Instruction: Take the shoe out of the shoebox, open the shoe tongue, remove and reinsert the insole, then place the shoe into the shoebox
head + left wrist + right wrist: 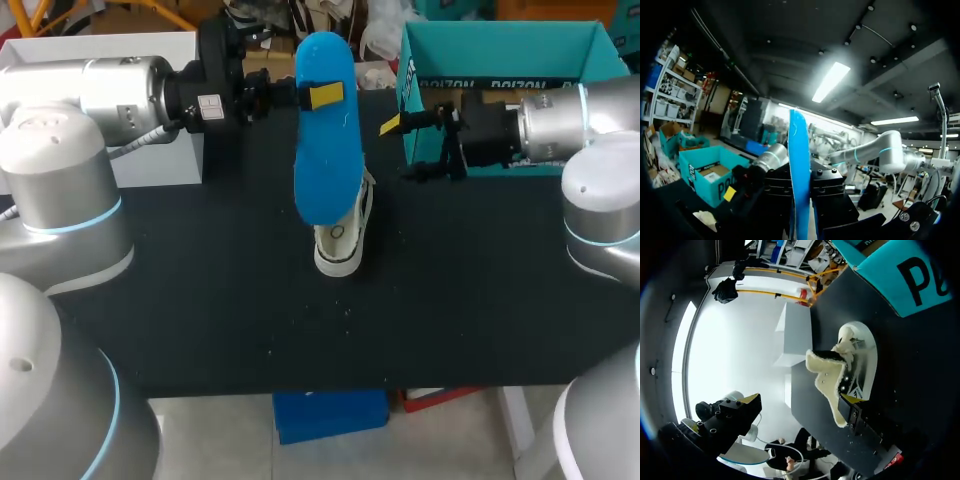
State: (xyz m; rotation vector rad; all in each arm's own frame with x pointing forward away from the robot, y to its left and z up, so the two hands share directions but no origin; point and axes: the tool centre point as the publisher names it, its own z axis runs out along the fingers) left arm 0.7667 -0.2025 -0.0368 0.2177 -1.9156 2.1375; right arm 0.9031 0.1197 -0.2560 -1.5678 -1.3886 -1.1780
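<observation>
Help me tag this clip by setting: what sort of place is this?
Probably a robotics lab bench: over a black table the left gripper holds a blue insole above a shoe, with a teal shoebox at the far edge.

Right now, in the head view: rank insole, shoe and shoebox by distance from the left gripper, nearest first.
1. insole: clamped in the left gripper, raised above the table.
2 and 3. shoe, on the table under the insole's lower end, and shoebox, far right: too close to call.
</observation>
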